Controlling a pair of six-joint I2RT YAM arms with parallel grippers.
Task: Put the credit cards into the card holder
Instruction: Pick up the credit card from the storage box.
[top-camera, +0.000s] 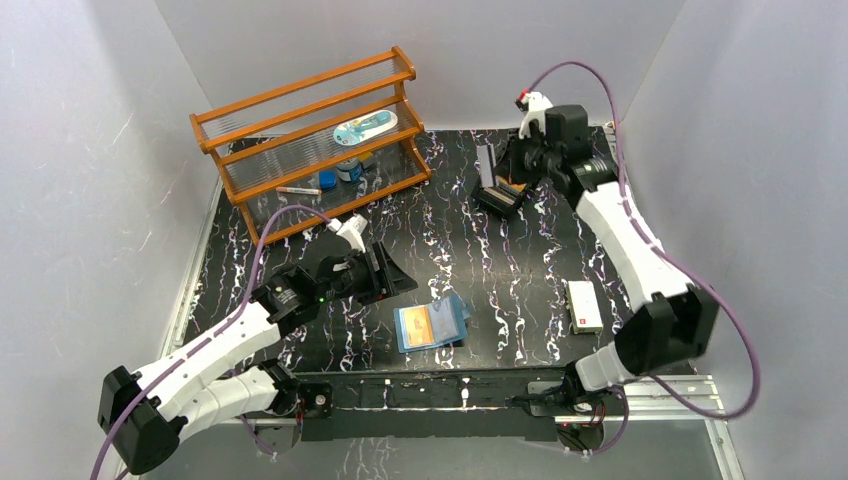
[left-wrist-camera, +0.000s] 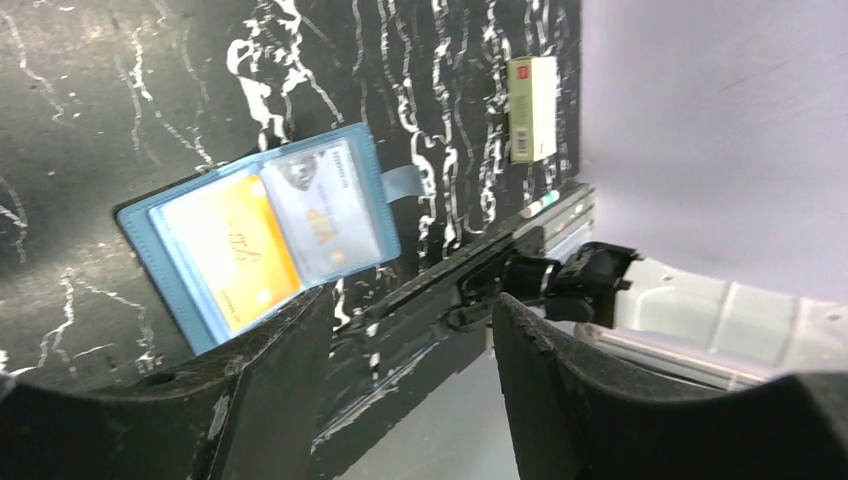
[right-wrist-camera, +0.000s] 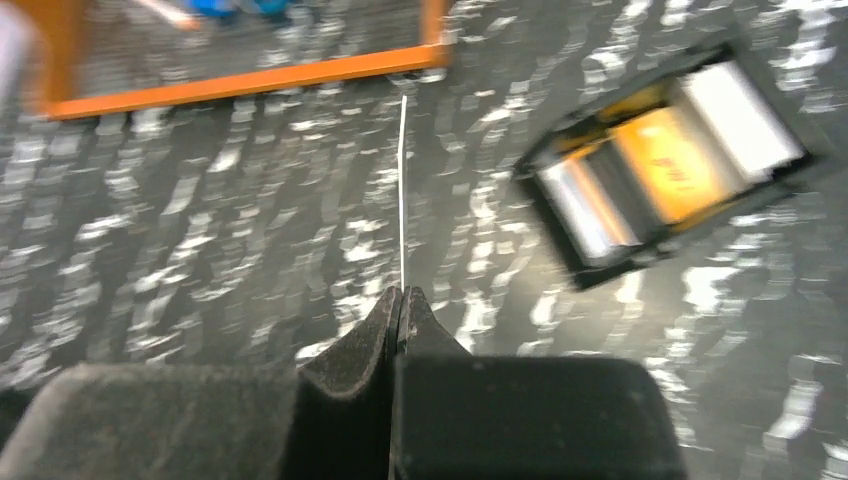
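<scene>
The blue card holder (top-camera: 455, 318) lies open near the table's front edge, with an orange card (top-camera: 420, 324) in it. In the left wrist view the holder (left-wrist-camera: 172, 272) holds the orange card (left-wrist-camera: 238, 250) and a pale card (left-wrist-camera: 325, 208) behind clear slots. My left gripper (top-camera: 397, 272) is open and empty, up and left of the holder; it also shows in its wrist view (left-wrist-camera: 410, 300). My right gripper (top-camera: 505, 168) is at the back, shut on a thin pale card (right-wrist-camera: 402, 190) seen edge-on. A black tray (right-wrist-camera: 670, 160) beside it holds more orange and pale cards.
A wooden shelf rack (top-camera: 310, 130) with small items stands at the back left; its bottom rail (right-wrist-camera: 250, 75) shows in the right wrist view. A white box (top-camera: 583, 305) lies at the front right, also in the left wrist view (left-wrist-camera: 532, 108). Grey walls enclose the table.
</scene>
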